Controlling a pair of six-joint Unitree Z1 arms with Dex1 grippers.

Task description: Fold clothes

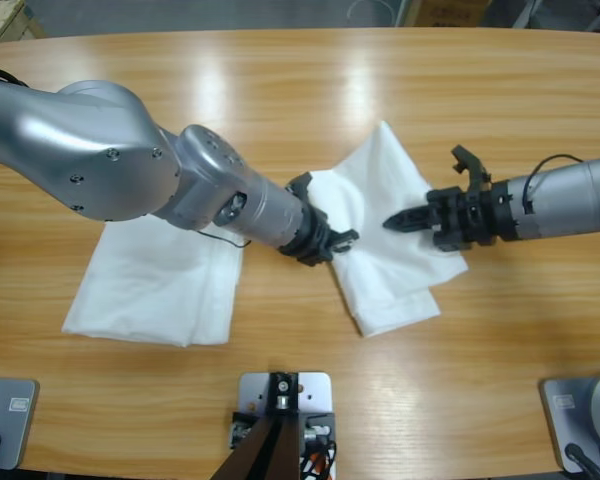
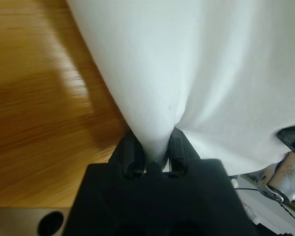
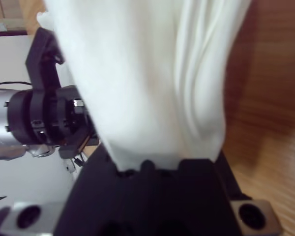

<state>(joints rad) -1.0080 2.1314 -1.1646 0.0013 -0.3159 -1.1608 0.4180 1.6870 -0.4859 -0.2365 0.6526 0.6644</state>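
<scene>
High cam is fixed and looks down on the table (image 1: 280,80) at a slant. Both wrist cams sit close against the T-shirt (image 1: 380,190), which all three views share.

On the table (image 1: 400,80), a bunched T-shirt (image 1: 380,190) lies just right of centre in the high view, between the left gripper (image 1: 342,241) at its near-left edge and the right gripper (image 1: 392,222) over its middle. A second T-shirt (image 1: 150,285) lies flat farther left, partly beneath the left arm.
</scene>
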